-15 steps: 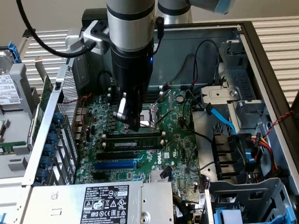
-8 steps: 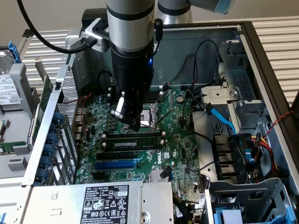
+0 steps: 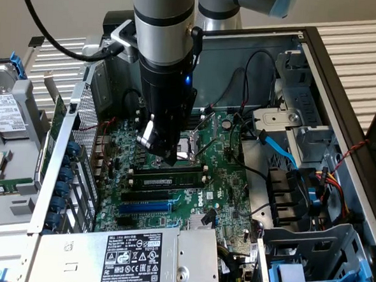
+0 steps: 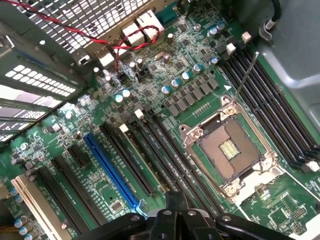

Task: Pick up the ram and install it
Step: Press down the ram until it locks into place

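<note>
Gripper (image 3: 163,153) over motherboard (image 3: 226,188) near CPU socket (image 4: 230,150); fingers pressed together, holding nothing; ram (image 3: 168,176) seated in a black slot just below gripper tip in exterior view.

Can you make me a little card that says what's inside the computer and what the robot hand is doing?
place: open computer case
gripper: shut, low over the board, holding nothing I can see
ram: green stick, seems seated in a black slot, just under the gripper
blue slot: empty
chip socket: bare
</note>
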Controlling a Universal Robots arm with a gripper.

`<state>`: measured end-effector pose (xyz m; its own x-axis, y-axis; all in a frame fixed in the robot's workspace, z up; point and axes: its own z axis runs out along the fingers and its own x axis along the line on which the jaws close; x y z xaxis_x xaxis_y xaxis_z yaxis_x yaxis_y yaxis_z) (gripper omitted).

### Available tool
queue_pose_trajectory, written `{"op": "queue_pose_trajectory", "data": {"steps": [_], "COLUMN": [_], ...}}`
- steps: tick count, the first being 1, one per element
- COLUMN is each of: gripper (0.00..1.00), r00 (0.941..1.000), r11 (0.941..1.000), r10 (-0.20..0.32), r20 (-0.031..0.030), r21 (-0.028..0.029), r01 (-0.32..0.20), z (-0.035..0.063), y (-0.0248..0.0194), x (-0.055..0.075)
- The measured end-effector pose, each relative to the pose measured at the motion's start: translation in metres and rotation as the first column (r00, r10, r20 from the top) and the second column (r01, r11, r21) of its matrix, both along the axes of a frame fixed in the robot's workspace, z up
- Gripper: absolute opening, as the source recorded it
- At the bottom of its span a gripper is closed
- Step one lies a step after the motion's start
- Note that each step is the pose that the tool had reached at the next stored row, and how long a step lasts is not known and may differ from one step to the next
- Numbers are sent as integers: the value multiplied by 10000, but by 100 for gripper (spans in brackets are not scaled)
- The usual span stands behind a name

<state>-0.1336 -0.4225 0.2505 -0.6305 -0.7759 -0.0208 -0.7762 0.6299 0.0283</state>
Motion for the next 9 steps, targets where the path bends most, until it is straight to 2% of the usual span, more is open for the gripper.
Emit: {"op": "queue_pose_trajectory", "data": {"steps": [4,9], "gripper": [11,11], "r00": [9981,9911], "r11": [9981,9911], "r10": [-611,-1335], "r20": [0,0], "r21": [0,0], "r01": [611,1335], "z": [-1,-1], "y": [0,0], "x": [0,0]}}
